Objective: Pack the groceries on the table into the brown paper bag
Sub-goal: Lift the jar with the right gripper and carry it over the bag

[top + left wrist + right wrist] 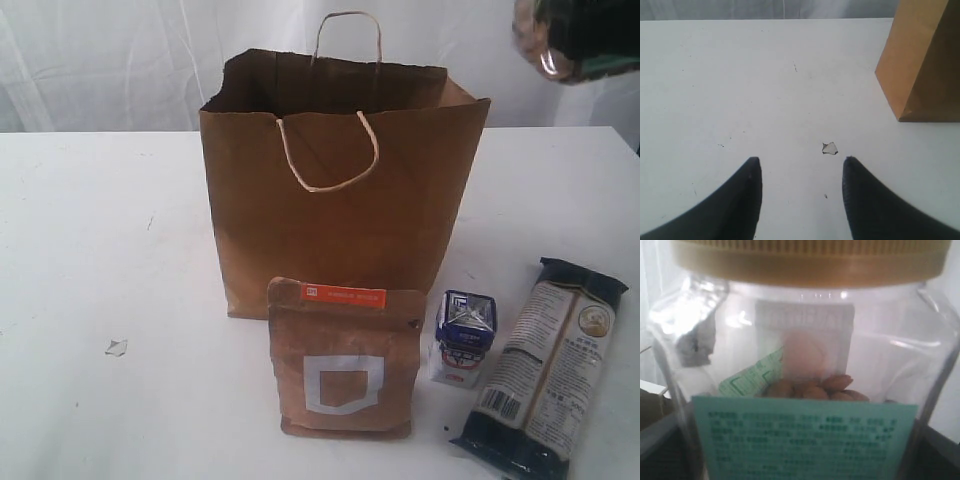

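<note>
On white table — creased kraft bag

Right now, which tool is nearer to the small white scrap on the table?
Left. The left tool is low over the table, the white scrap just ahead of its tips. The right tool is high up, right of the brown paper bag, holding the gold-lidded clear jar.

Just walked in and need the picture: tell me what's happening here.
The right hand holds the gold-lidded clear jar up in the air beside the brown paper bag. The left hand hangs open and empty over the table. The kraft pouch, small carton and noodle packet sit in front of the bag.
</note>
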